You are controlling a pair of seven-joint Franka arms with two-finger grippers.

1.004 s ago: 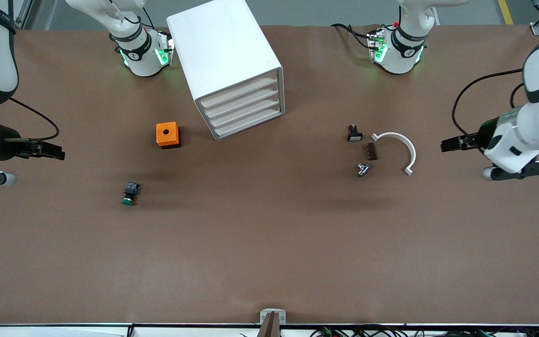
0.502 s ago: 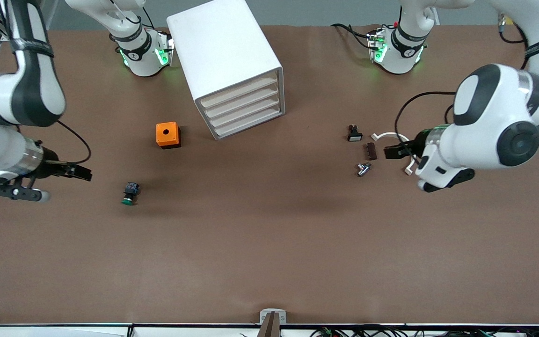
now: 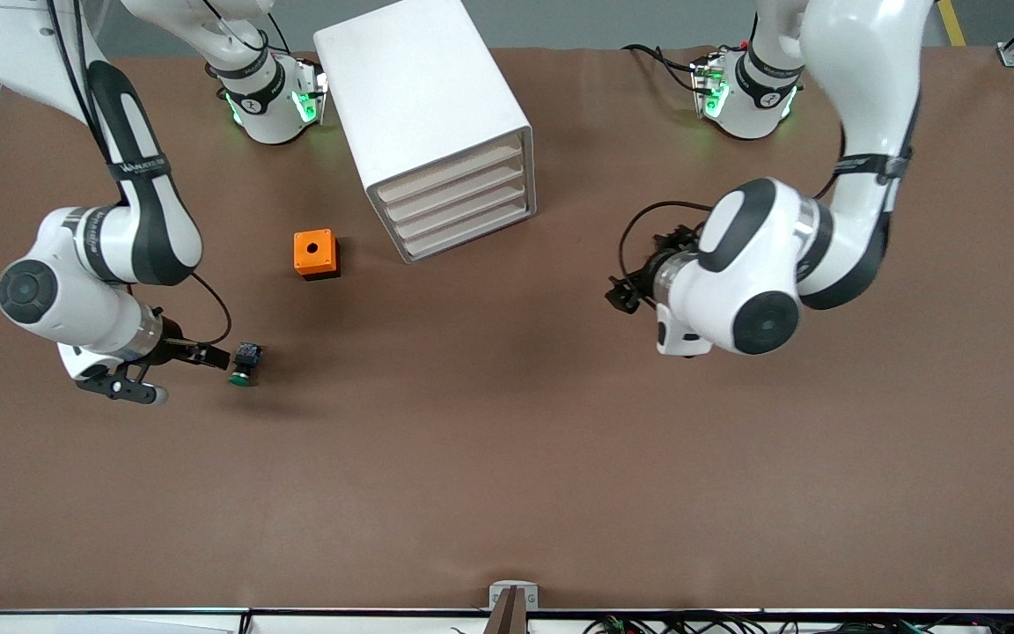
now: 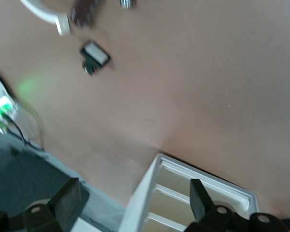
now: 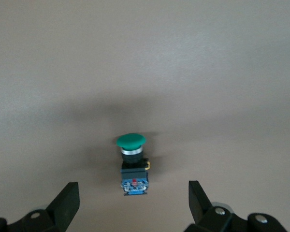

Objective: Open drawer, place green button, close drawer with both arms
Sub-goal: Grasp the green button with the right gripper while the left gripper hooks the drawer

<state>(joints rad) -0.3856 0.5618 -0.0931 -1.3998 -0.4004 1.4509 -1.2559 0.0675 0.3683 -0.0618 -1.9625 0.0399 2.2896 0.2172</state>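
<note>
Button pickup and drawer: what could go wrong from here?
1. The button lies on its side on the table below the open right gripper fingers; a closing pinch could roll it away.
2. All four drawers in the cabinet are shut, so placing now would fail.
3. The open left gripper could bump the cabinet.

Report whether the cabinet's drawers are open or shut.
Shut: all four drawers sit flush in the white cabinet, none pulled out.
</note>
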